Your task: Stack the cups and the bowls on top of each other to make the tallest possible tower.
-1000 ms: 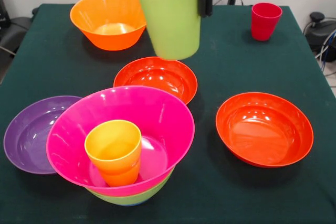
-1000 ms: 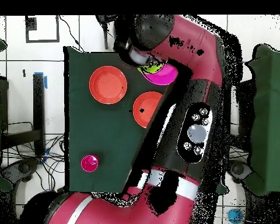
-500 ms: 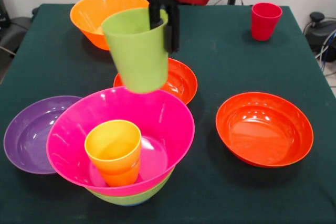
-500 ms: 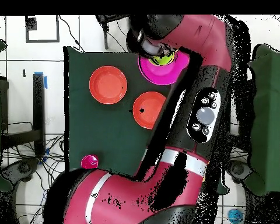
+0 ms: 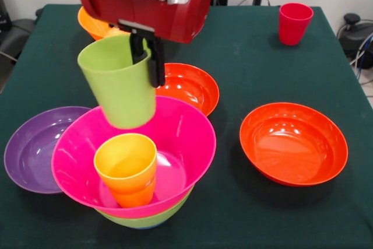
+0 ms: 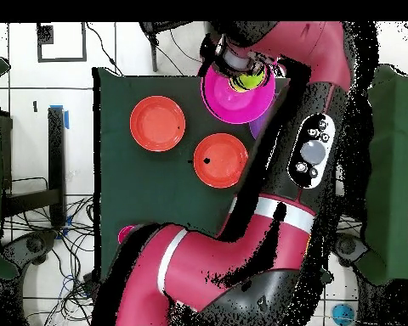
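Green cup (image 5: pixel 119 88) gripped by gripper (image 5: pixel 147 59) | orange bowl (image 5: pixel 93 24) mostly hidden

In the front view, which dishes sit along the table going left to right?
Purple plastic bowl → magenta plastic bowl holding a yellow-orange plastic cup → shallow red-orange plastic bowl.

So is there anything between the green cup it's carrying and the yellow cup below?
No, only air: in the front view the green cup hangs above the yellow cup in the magenta bowl.
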